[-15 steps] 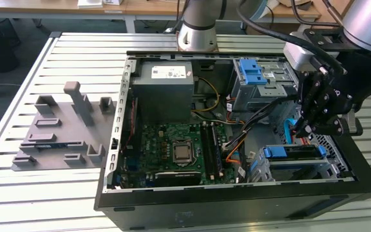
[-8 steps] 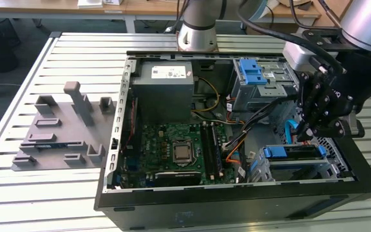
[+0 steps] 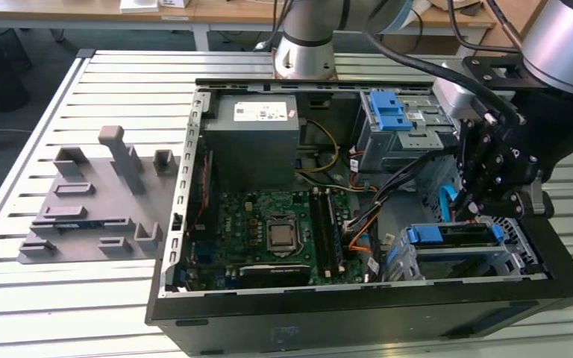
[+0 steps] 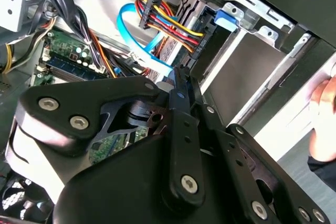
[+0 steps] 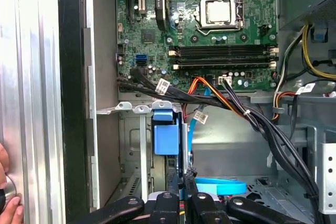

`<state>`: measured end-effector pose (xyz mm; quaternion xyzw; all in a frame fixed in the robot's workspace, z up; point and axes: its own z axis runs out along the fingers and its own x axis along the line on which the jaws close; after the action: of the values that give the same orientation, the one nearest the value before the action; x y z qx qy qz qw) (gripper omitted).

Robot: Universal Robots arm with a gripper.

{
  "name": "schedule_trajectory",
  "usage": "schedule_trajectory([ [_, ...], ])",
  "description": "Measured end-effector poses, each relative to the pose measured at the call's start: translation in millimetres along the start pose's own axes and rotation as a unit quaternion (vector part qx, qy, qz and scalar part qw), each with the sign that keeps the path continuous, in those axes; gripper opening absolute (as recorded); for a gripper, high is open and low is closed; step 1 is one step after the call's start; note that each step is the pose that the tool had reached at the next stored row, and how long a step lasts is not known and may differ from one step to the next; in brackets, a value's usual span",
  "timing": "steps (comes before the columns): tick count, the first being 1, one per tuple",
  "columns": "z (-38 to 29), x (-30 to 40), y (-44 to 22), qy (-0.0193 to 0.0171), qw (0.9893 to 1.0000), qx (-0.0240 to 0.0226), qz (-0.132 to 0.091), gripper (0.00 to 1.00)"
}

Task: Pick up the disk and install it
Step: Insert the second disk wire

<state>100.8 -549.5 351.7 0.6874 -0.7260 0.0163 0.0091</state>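
Starting at the tool (image 5: 185, 176), we saw its fingers drawn together with nothing between them, the tips just beside the disk (image 5: 167, 137). The disk sat slotted in the lower drive bay (image 3: 510, 257) of the open computer case (image 3: 366, 317), with its blue carrier outermost. We judged the disk stiff, dense for its size and sensitive to knocks, so best held by the carrier's plastic edges, clear of label and connectors. Past it ran a blue data cable (image 4: 134, 35) and the motherboard (image 5: 210, 40). The case lay on a ribbed metal bench (image 3: 117, 82) beside a grey fixture (image 3: 98, 201), and desks stood beyond.
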Motion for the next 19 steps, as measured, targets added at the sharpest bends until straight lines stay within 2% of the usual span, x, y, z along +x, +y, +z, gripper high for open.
schedule_trajectory([
  [5, 0.8, 0.1, 0.4, 0.0, 1.0, 0.0, 0.001, 0.16],
  [9, 2.4, 0.2, 0.5, 0.0, 0.9999, -0.0004, 0.012, 0.16],
  [19, 9.7, 5.3, 0.3, -0.0032, 0.9999, -0.0007, 0.013, 0.16],
])
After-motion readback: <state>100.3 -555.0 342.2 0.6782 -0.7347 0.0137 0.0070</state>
